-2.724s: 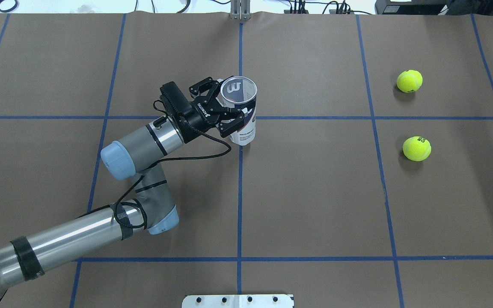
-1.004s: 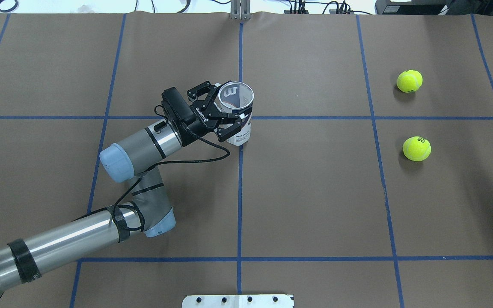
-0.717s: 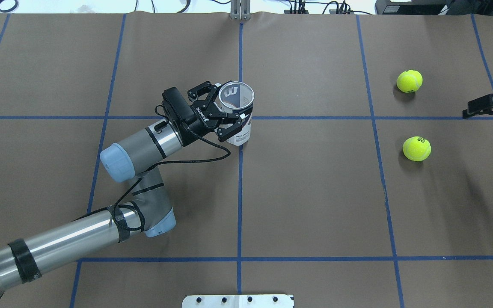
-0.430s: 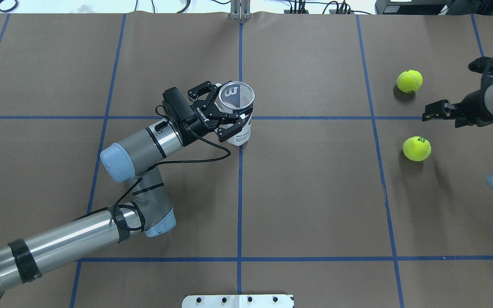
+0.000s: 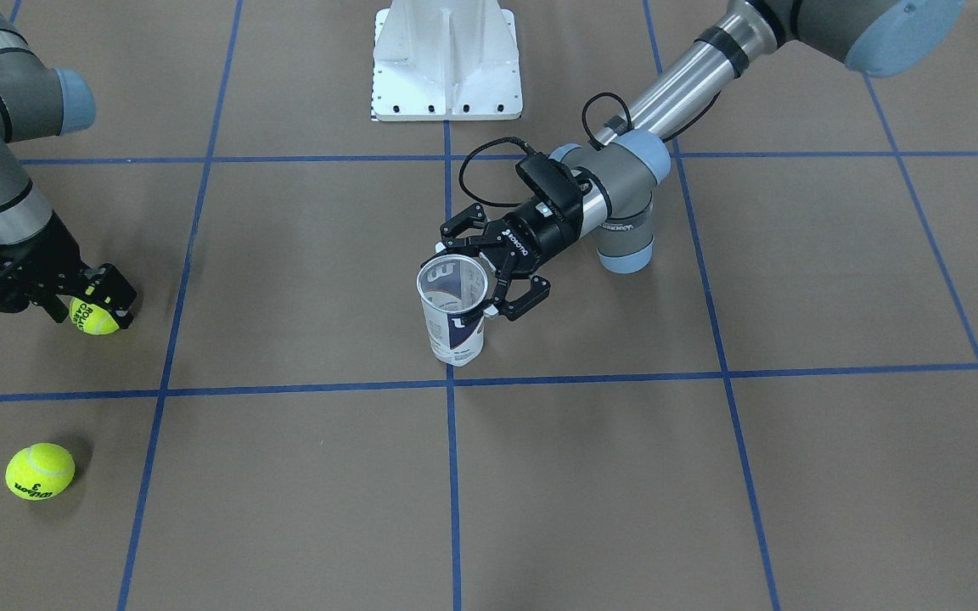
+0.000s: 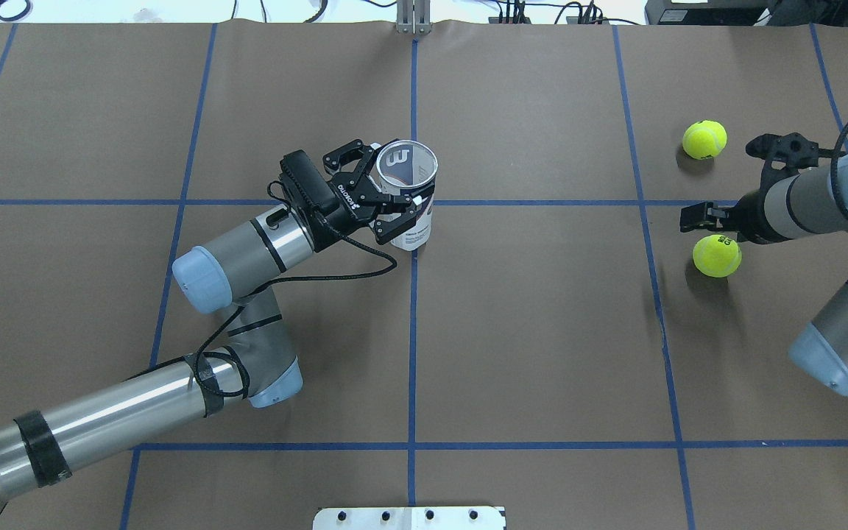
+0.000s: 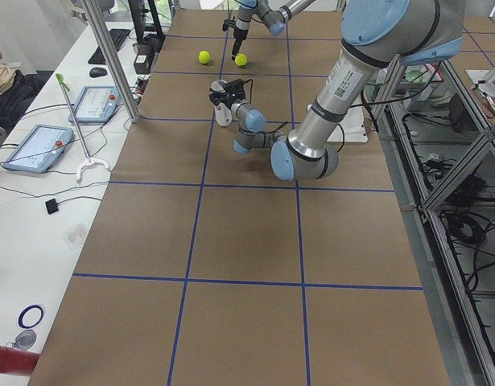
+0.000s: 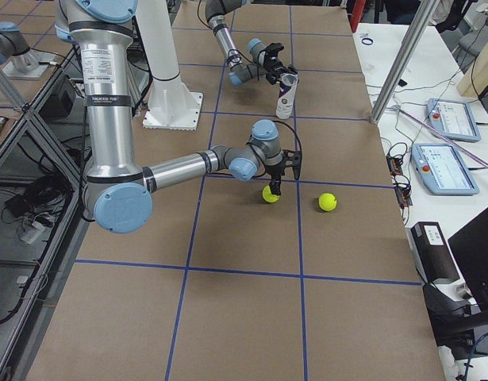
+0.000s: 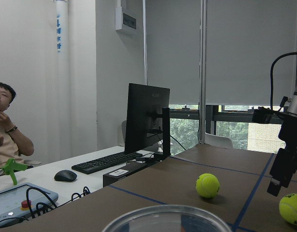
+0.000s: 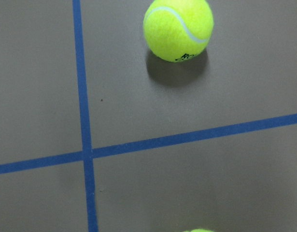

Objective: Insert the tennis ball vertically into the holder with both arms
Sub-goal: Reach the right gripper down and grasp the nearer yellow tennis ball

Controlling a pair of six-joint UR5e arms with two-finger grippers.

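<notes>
The holder, a clear can with a white and navy label, stands upright near the table's middle, its mouth open upward. My left gripper is shut on the holder just below the rim, also in the front view. Two yellow-green tennis balls lie on the right side: a near ball and a far ball. My right gripper is open, points down and hovers just over the near ball. The right wrist view shows the far ball and a sliver of the near one.
The white pedestal base stands at the robot's side of the table. Blue tape lines cross the brown table cover. Monitors and tablets lie on the side benches. A person sits beyond the table's end.
My right arm has come in from the right edge and moved left until its gripper is over the near ball. The left gripper and holder dropped slightly at first, then stayed still.
</notes>
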